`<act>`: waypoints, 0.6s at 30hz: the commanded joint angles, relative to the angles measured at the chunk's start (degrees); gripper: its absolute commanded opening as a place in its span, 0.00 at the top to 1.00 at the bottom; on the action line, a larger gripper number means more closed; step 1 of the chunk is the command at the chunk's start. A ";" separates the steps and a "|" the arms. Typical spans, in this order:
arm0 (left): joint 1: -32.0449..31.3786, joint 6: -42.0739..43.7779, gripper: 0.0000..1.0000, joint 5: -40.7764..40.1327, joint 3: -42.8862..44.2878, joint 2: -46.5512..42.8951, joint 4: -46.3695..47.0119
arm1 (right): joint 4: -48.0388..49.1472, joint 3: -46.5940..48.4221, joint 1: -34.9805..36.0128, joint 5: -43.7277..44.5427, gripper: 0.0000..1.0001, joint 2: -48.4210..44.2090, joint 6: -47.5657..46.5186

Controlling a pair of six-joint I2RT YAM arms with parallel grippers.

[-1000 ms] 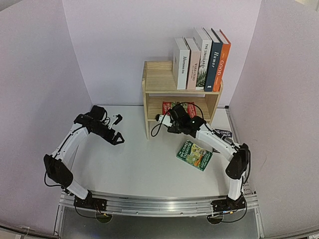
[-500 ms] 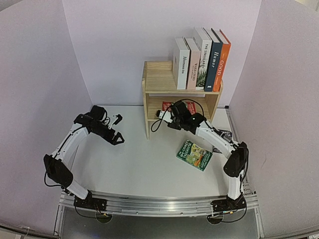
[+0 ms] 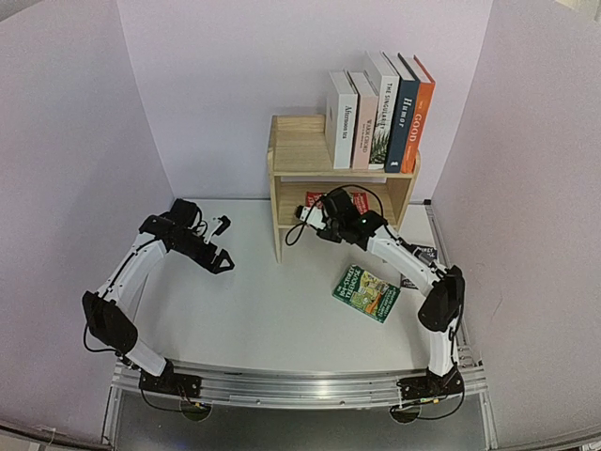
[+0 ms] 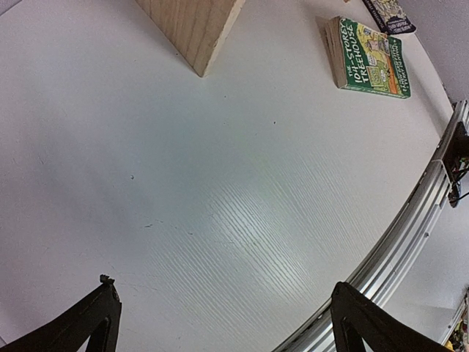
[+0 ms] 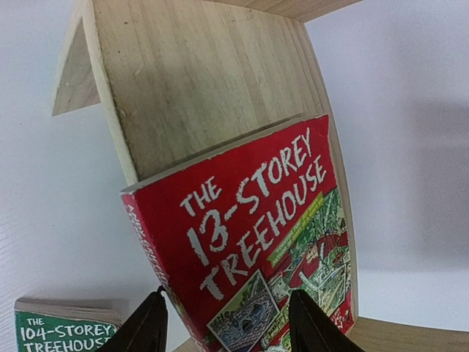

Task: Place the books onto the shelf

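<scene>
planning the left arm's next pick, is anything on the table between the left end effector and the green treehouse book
Nothing visible does. From the open left end effector, bare table runs straight to the green book; the shelf corner stands off to the side of that line.

Left claw (image 4: 223, 287) spread wide; right arm (image 3: 402, 262) extended, right claw (image 5: 228, 295) half-spread.

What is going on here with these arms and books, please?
The right gripper straddles the red Treehouse book inside the shelf, lower tier; whether it is clamped is unclear. Five books stand upright on top. The green book lies on the table. The left gripper hangs open above the table.
</scene>
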 commanded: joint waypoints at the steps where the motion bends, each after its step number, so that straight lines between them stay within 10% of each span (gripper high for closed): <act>1: 0.05 0.47 0.00 0.20 0.24 -1.25 0.84 | -0.24 2.92 -0.51 -0.65 0.46 1.48 -0.11; 18: 0.02 0.45 0.00 0.27 -0.03 -1.44 0.81 | -1.07 3.80 -1.01 -0.11 0.46 2.07 -1.13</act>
